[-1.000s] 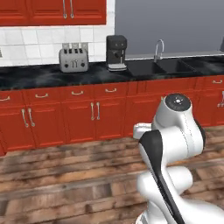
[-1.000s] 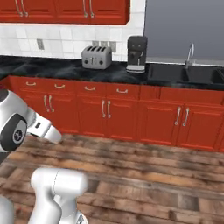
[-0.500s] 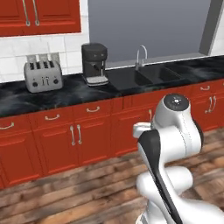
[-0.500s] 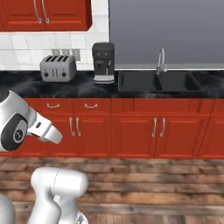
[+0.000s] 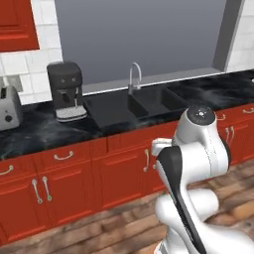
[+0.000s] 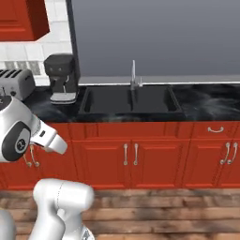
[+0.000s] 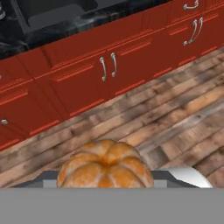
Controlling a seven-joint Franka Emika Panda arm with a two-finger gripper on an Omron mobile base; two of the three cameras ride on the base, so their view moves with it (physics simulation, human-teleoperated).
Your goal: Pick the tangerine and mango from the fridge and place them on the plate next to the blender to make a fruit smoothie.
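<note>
The tangerine (image 7: 105,164) sits at the bottom of the hand view, a ribbed orange ball pressed right up to the camera — the gripper (image 7: 106,183) is closed on it, though its fingertips are hidden behind the fruit. Beyond the fruit lie a wooden plank floor (image 7: 175,113) and a row of red cabinet doors (image 7: 92,70) with paired silver handles.

In the base views the white arm (image 5: 196,149) is folded up close to the robot's body, in front of a long run of red cabinets topped by a black marbled worktop (image 5: 39,131). A black double sink (image 6: 130,100) is set into the worktop, with a slim silver tap (image 6: 133,75) standing behind it below a large grey window panel (image 6: 154,37). A dark coffee machine (image 5: 66,91) stands on the worktop just left of the sink, and a silver toaster (image 6: 15,83) stands further left, apart from it. White tiles (image 5: 15,64) cover the wall behind them, and a red upper cabinet (image 6: 21,18) hangs above the toaster.
</note>
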